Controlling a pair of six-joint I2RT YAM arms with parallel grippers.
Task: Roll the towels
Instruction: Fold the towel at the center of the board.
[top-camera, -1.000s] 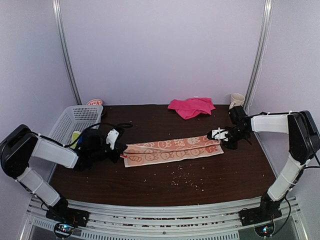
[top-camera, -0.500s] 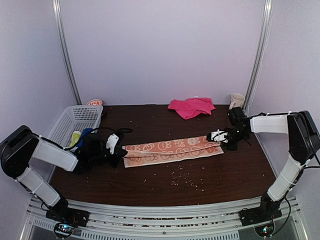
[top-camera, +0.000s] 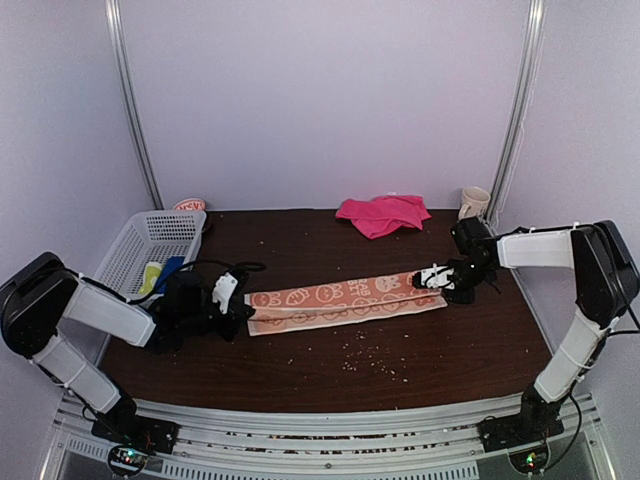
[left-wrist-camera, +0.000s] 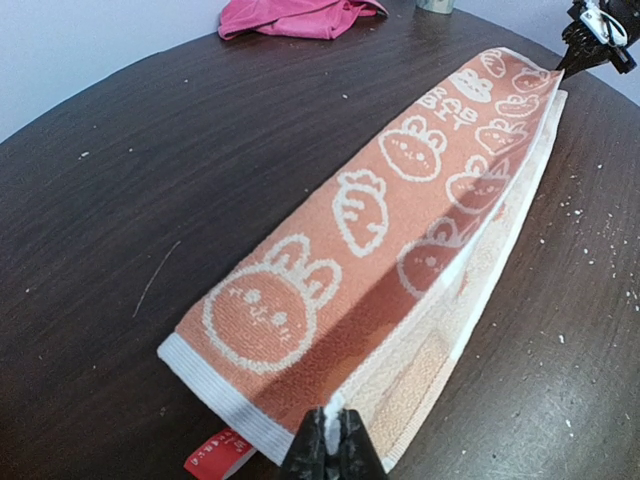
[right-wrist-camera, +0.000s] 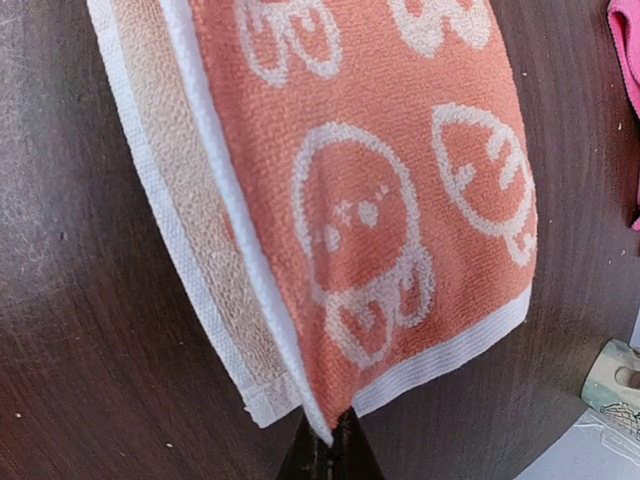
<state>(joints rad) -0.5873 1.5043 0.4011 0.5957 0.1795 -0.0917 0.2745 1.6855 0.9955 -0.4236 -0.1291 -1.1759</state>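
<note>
The orange towel (top-camera: 345, 300), with a cream cartoon pattern, lies lengthwise across the middle of the table, folded along its length. My left gripper (top-camera: 240, 312) is shut on the white edge at its left end; in the left wrist view the jaws (left-wrist-camera: 333, 440) pinch that edge of the orange towel (left-wrist-camera: 400, 190), and its upper layer is lifted like a tent. My right gripper (top-camera: 440, 285) is shut on the right end; in the right wrist view the jaws (right-wrist-camera: 335, 445) pinch a corner of the orange towel (right-wrist-camera: 370, 180). The pink towel (top-camera: 383, 214) lies crumpled at the back.
A white lattice basket (top-camera: 150, 245) stands at the back left, behind my left arm. A cream mug (top-camera: 474, 202) stands at the back right corner, near my right arm. Pale crumbs (top-camera: 365, 355) dot the dark table in front of the orange towel.
The pinched long edge of the orange towel has shifted slightly toward the near side. Both grippers moved only a little and kept their hold.
</note>
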